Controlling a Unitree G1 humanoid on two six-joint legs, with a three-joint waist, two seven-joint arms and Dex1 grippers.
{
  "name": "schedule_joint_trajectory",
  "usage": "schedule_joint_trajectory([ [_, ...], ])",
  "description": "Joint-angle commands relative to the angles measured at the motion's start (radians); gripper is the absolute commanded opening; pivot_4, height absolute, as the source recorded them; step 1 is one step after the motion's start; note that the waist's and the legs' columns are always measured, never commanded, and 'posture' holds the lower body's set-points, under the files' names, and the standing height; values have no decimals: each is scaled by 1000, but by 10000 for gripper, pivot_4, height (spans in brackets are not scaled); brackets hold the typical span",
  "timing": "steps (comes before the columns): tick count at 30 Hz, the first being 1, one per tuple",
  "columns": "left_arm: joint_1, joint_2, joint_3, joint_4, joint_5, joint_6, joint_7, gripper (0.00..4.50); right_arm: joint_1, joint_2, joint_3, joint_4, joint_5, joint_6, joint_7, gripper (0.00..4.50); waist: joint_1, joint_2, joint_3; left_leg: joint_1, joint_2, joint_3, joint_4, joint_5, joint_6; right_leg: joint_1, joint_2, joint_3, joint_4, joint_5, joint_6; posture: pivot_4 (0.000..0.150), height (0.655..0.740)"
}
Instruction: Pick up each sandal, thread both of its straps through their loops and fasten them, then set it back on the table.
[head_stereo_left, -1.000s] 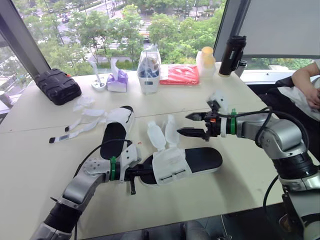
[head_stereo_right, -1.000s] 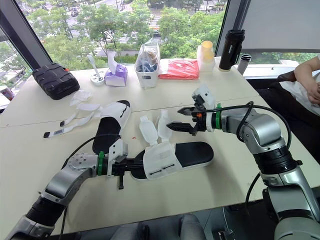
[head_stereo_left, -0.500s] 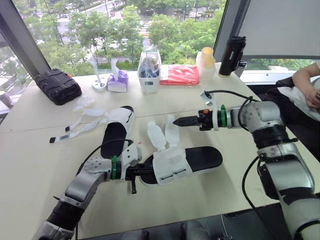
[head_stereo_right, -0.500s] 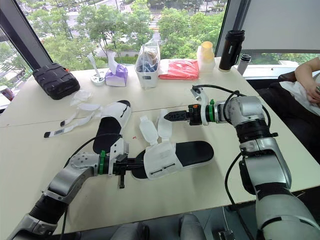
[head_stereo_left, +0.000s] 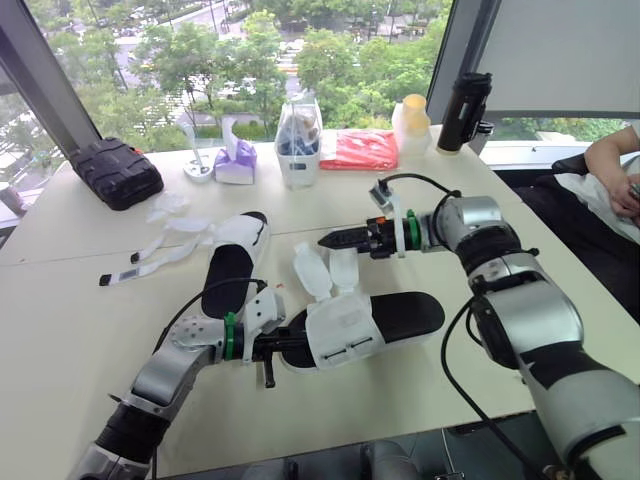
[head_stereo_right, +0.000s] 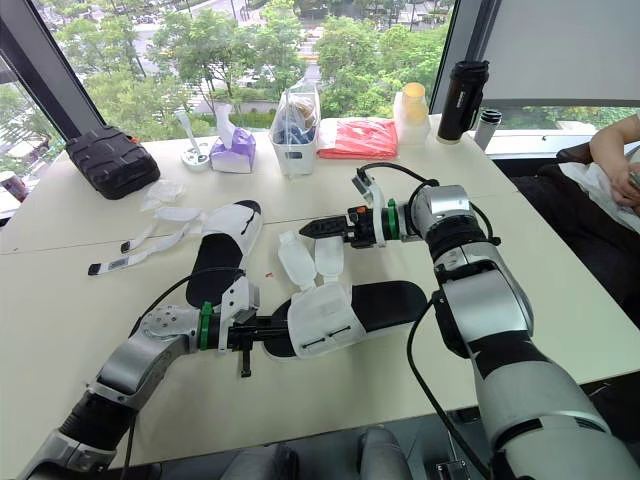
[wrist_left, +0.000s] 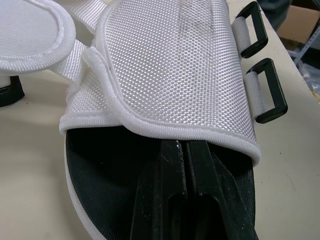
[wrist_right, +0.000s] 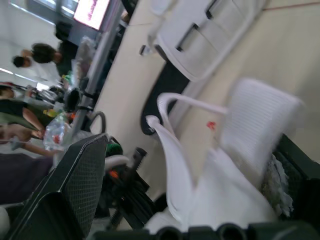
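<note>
L gripper (wrist_left: 182, 150): fingers pressed together, nothing seen btwn them, lying on the black footbed under the woven white upper (head_stereo_left: 342, 330) of the near sandal (head_stereo_left: 405, 315). Sandal lies flat on table (head_stereo_left: 460, 390). 2 black rectangular loops (wrist_left: 270, 90) at the upper's edge. R gripper (head_stereo_left: 328, 240): fingers apart, holding nothing, just above 2 rounded padded straps (head_stereo_left: 345, 268) standing up.

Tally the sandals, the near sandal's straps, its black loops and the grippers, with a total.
Sandals: 2
Straps: 2
Loops: 2
Grippers: 2
Total: 8
</note>
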Motion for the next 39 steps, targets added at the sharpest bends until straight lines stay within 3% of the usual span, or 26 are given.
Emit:
schedule_joint_trajectory([
  [1,22,-4,-15,-1,14,17,21,588,-63,20,-94,59,-1,-40,-12,45000,1,0,0,0,0,0,0,0,0,0,0,0,0,0,0,1500,7400],
  [14,34,2,-4,-13,13,15,26,588,-154,53,-255,109,-31,-63,-45,45000,-2,0,0,0,0,0,0,0,0,-1,0,1,0,0,0,1500,7400],
  [17,34,2,-1,-11,13,14,29,0,-157,60,-269,105,-41,-70,-47,36020,-3,0,0,0,0,0,0,0,0,-1,0,0,1,0,0,1500,7400],
  [24,36,2,3,-14,10,14,32,0,-163,54,-267,75,-50,-30,27,121,-4,0,0,0,0,0,0,0,0,-1,0,0,1,0,0,1500,7400],
  [27,36,1,2,-13,9,15,32,0,-159,50,-264,55,-56,-19,49,121,-4,0,0,0,0,-1,0,0,0,-1,0,0,1,0,0,1500,7400],
  [30,38,-1,-2,-17,8,18,32,0,-95,22,-211,-137,-64,-54,109,121,-3,0,0,0,0,-1,0,0,0,-1,0,0,1,0,0,1500,7400],
  [33,37,-1,-9,-12,10,17,27,0,139,-54,-124,-687,-11,-47,149,121,3,0,0,-2,0,-2,0,0,0,-1,0,-2,0,0,0,1500,7400],
  [37,29,-1,-12,0,12,14,20,0,411,-147,-93,-1169,84,25,117,121,-1,1,0,-3,0,-3,0,-2,-3,-2,-1,-1,-1,0,0,1500,7400],
  [39,25,0,-12,5,12,13,15,0,522,-191,-80,-1324,119,46,96,121,0,1,0,-2,1,-3,0,-2,-2,-1,-1,-1,-1,0,0,1500,7400],
])
